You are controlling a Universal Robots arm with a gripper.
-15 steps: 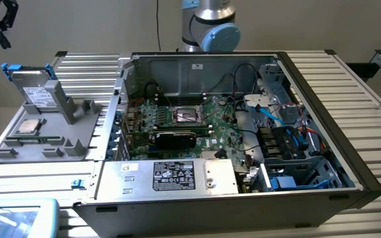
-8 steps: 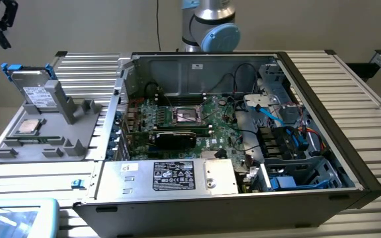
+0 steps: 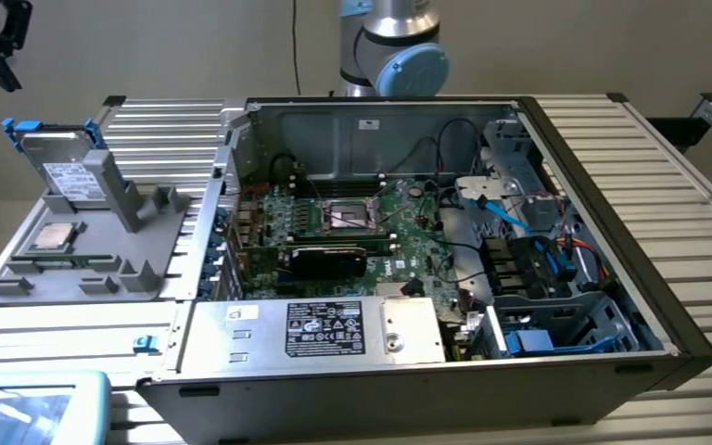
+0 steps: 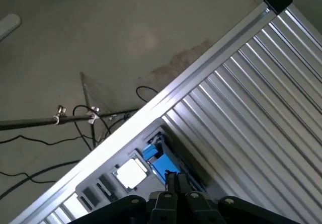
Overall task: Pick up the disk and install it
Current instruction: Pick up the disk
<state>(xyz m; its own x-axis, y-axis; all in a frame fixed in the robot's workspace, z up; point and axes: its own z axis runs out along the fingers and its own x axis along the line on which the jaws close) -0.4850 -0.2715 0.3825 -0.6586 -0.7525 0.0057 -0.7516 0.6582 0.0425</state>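
Observation:
The disk [image 3: 69, 171], silver-grey with a white label and a bright blue carrier, stands on edge in a grey holder [image 3: 108, 264] on the exterior view's left. My gripper [image 3: 6, 79] hangs high above it, further toward the exterior view's left, black and apart from the disk. In the wrist view the gripper [image 4: 177, 179] is shut with nothing between its fingers, and the disk's blue carrier [image 4: 160, 163] lies just past the fingertips, far below.
An open computer case [image 3: 603, 232] with motherboard, cables and a blue-railed drive cage [image 3: 554, 334] fills the middle. A silver box with a black label [image 3: 331, 329] sits at its front. A CPU chip [image 3: 56, 237] rests in the holder. The ribbed metal table [image 4: 251, 108] ends beside the floor.

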